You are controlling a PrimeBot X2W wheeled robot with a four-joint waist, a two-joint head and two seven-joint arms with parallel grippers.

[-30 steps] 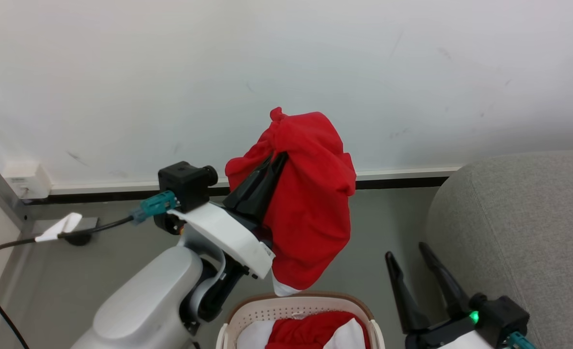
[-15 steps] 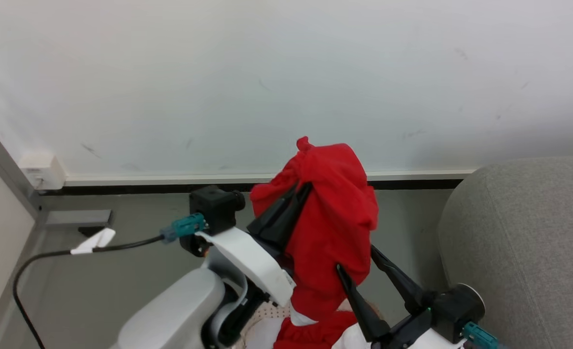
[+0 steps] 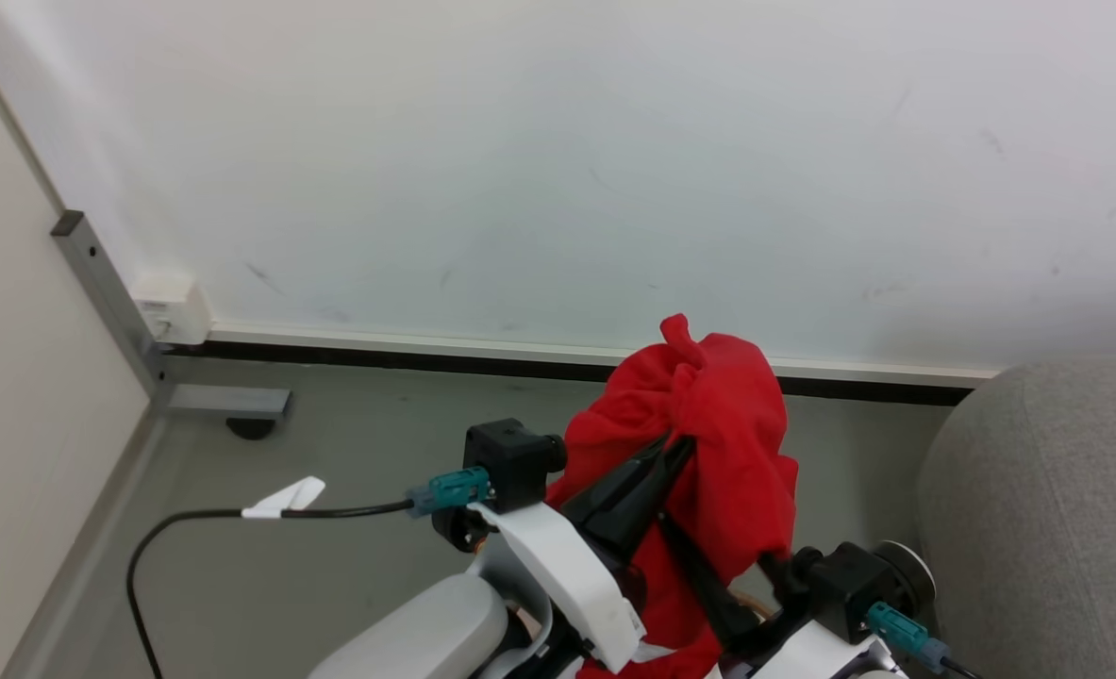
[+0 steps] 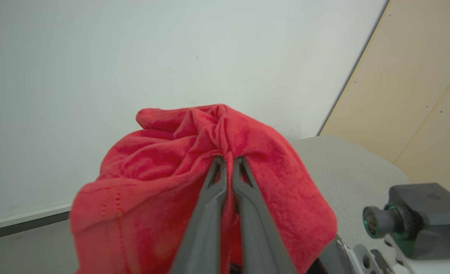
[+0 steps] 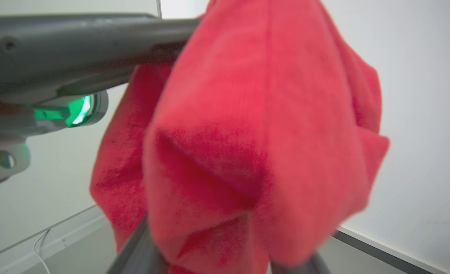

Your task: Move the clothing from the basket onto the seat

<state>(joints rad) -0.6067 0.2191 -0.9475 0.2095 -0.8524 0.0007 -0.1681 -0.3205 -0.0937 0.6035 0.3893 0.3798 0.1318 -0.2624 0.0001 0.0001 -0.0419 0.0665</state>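
Observation:
The red clothing [image 3: 718, 453] hangs bunched in the air in front of the white wall. My left gripper [image 3: 682, 445] is shut on its top fold, and the left wrist view shows the two fingers pinched into the clothing [image 4: 225, 137]. My right gripper [image 3: 713, 539] reaches in from the lower right, open, with one finger on each side of the hanging clothing [image 5: 255, 144]. Its fingers [image 5: 133, 247] are partly hidden by the fabric. The grey seat [image 3: 1048, 528] is at the right. The basket is mostly hidden.
A black cable with a white tag [image 3: 284, 498] hangs from my left wrist camera over the grey floor at the left. A grey metal post [image 3: 105, 292] and a white wall box [image 3: 173, 306] stand by the beige panel on the left. The wall's dark skirting runs behind.
The head camera has tilted up, and the basket is now mostly hidden. My right gripper has come in from the right and now straddles the hanging clothing. The left grip is unchanged.

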